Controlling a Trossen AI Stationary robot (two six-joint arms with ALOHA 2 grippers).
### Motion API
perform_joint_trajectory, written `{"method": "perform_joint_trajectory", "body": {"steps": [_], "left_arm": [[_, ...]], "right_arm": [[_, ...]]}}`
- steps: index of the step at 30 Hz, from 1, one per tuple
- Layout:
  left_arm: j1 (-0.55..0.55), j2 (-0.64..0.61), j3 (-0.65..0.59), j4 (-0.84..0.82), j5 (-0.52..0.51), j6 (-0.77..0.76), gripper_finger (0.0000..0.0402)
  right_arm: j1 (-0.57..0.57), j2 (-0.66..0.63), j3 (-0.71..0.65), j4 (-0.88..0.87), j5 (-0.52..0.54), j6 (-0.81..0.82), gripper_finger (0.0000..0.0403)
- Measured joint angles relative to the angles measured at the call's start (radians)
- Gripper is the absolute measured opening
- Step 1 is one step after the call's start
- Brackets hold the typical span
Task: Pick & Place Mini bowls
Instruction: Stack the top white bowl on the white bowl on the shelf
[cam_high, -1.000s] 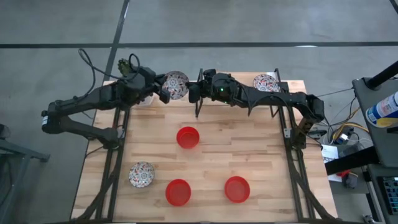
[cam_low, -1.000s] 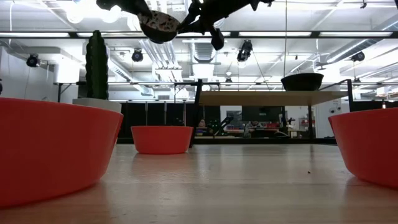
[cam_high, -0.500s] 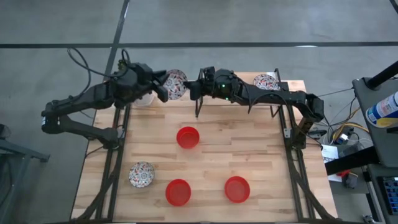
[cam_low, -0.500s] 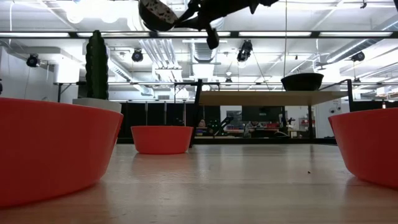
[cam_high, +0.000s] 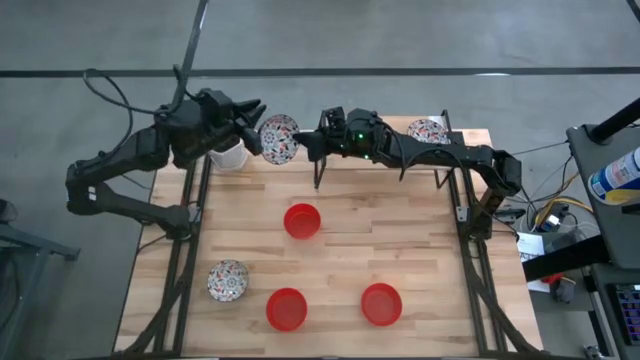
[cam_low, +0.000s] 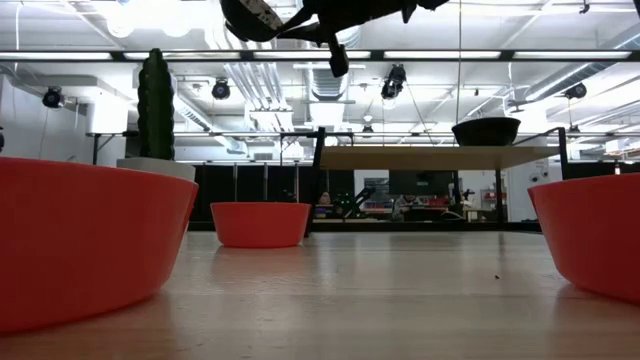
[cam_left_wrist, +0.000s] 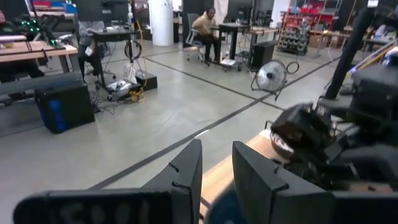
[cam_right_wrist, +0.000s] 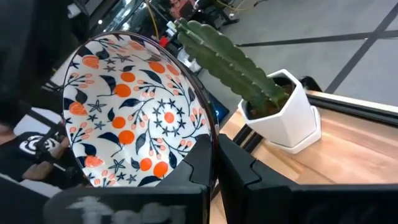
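Observation:
One floral mini bowl is in the air above the table's far edge, tipped on its side, in my right gripper, which is shut on it. In the right wrist view its patterned inside faces the camera. My left gripper is open and empty just left of that bowl; its fingers hold nothing. One more floral bowl and three red bowls sit on their bases on the table, and another floral bowl sits on the raised shelf at the far right. My right gripper pinches the floral bowl's rim, one finger inside the bowl and the other outside. The fingers come level from the table's right. The bowl is lifted clear and stands on edge, with its opening turned toward the right arm.
A white hexagonal pot with a green cactus stands at the table's far left corner, below my left arm. The low view shows red bowls near and farther off. People sit at desks in the room.
My left gripper has drawn back from the floral bowl toward the table's far left and now stands apart from it. The bowl has stayed with my right gripper, has risen a little and has tipped more onto its edge.

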Motion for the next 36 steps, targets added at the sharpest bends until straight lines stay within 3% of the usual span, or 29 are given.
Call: {"method": "perform_joint_trajectory", "body": {"steps": [7,19,28,36], "left_arm": [[0.000,-0.014,0.048,-0.001,-0.001,0.003,0.0083],[0.000,-0.049,0.037,-0.107,0.013,-0.070,0.0083],[0.000,-0.045,0.015,-0.114,0.107,-0.139,0.0083],[0.000,-0.043,0.004,-0.110,0.154,-0.159,0.0083]], "right_arm": [[-0.039,-0.020,0.000,-0.050,-0.091,0.078,0.0008],[-0.141,-0.200,0.019,-0.580,-0.105,0.048,0.0008],[-0.272,-0.353,0.019,-0.897,-0.087,0.046,0.0008],[-0.394,-0.480,0.017,-1.170,0.046,0.117,0.0008]]}}
